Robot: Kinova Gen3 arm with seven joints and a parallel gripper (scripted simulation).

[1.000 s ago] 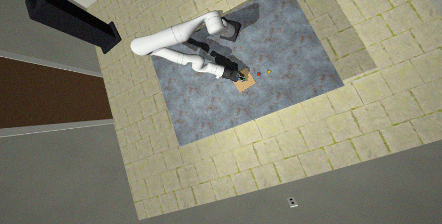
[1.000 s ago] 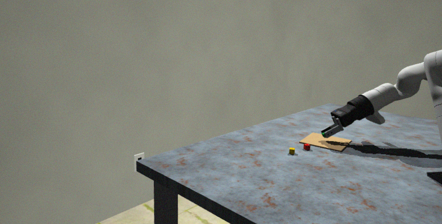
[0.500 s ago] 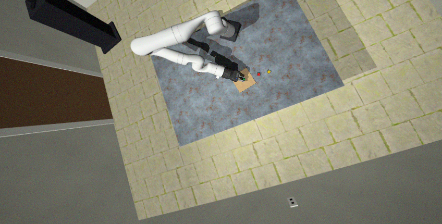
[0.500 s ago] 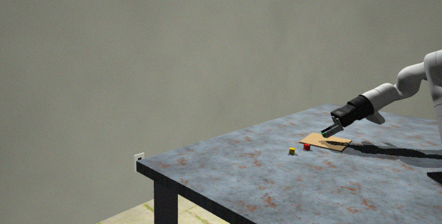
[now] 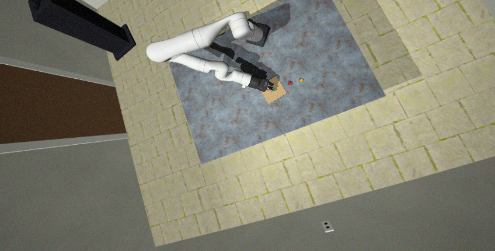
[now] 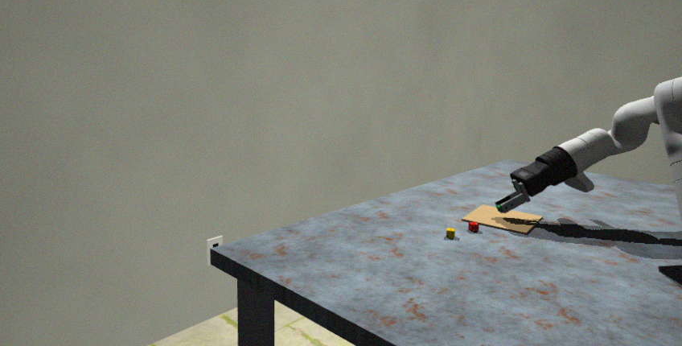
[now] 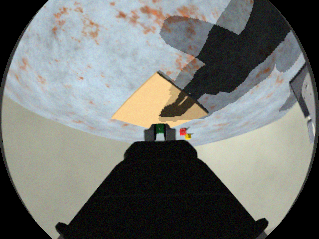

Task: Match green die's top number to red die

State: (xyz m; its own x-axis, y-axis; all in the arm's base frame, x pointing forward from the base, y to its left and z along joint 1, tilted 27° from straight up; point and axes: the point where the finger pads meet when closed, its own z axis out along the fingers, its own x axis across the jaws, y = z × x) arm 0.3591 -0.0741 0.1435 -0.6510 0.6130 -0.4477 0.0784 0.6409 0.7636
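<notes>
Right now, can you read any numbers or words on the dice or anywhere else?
No readable text anywhere.
Green die, held in the gripper above the mat: pips too small to read.
Red die: too small to read.
Yellow die: too small to read.
Mat, table: no writing.

A rust-flecked grey table point(image 6: 363, 265) is set on a stone-tiled floor point(image 5: 347, 178), backed by a plain grey wall point(image 6: 239, 79).

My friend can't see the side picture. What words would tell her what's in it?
A white robot arm's dark hand holds a tiny green die just above a tan mat on a blue-grey, rust-spotted table. A red die and a yellow die sit on the table beside the mat.
</notes>
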